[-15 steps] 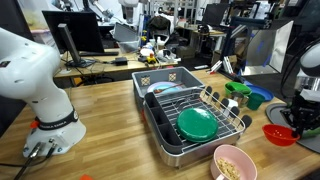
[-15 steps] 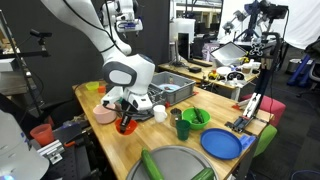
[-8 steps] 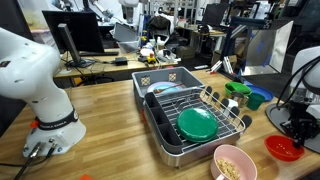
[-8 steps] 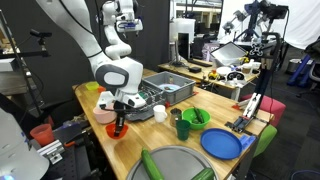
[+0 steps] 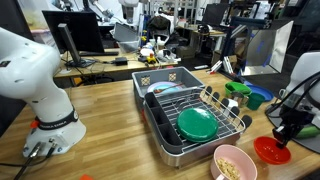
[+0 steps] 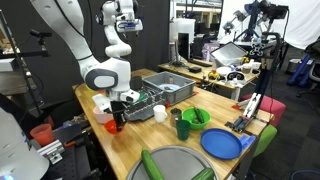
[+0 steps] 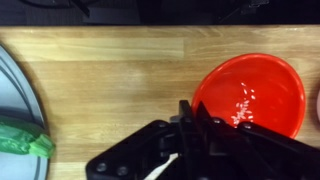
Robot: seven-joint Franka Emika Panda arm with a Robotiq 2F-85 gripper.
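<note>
A red bowl [image 7: 250,95] with white specks inside sits low over the wooden table [image 7: 100,70]. My gripper [image 7: 190,108] is shut on its left rim in the wrist view. In both exterior views the same red bowl [image 5: 270,150] [image 6: 112,127] hangs under the gripper [image 5: 283,128] [image 6: 115,116], at the table's end beyond the dish rack [image 5: 190,120]. Whether the bowl touches the wood is not clear.
The dish rack holds a green plate [image 5: 197,123]. A tan bowl of food [image 5: 235,163], a blue bowl [image 5: 258,98] and a green cup [image 5: 236,90] stand nearby. A white cup [image 6: 100,103], a green cup [image 6: 183,128] and a blue plate [image 6: 222,144] show too.
The gripper has carried the red bowl along the table's end, down and then left in one exterior view, leftward in the other. The jaws stayed shut.
</note>
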